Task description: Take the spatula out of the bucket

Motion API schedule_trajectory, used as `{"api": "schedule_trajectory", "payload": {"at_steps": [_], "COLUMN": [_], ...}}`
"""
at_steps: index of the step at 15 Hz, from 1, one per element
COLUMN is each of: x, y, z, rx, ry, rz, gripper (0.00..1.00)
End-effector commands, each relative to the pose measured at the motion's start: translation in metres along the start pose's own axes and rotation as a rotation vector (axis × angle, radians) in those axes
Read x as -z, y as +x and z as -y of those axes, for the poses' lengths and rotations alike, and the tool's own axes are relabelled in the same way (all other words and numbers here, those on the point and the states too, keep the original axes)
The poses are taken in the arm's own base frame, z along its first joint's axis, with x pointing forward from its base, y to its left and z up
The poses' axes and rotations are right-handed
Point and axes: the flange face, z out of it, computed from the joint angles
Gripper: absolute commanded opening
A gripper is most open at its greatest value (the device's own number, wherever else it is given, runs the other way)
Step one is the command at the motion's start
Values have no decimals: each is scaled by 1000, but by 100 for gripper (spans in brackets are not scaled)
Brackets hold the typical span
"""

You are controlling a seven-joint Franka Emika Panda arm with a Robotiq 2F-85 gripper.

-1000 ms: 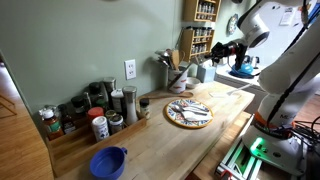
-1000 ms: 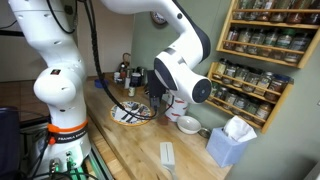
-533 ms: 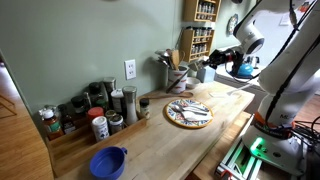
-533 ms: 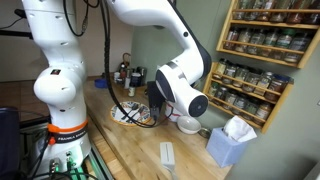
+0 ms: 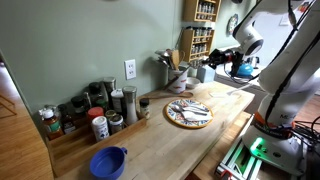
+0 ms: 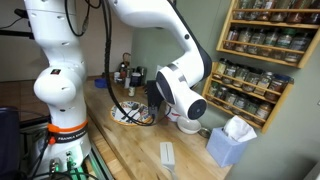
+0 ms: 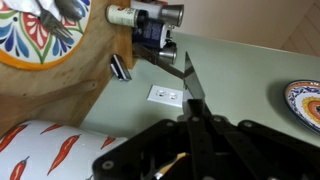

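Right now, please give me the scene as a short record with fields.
gripper: close to the bucket, shut
bucket: upright near the wall, holds utensils
plate: colourful, on the counter, cutlery lying on it
blue bowl: near the counter's front edge
spice jars: grouped against the wall

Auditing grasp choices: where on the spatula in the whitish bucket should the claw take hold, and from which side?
Probably the shaft of the spatula just above the rim of the bucket, from above on the counter side: it sticks up among other utensils, close to the wall.
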Motion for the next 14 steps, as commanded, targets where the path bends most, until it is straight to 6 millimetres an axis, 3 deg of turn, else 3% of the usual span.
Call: {"api": "schedule_trajectory", "payload": {"at_steps": [1,8,14], "x": [-8,-17,-19], "y": [0,-20,-22], "z": [-25,-99,-136], "rx": [-58,-181,-167], "ry": [144,233,172], "rz": [-16,-104,-187], "gripper": [0,0,0]}}
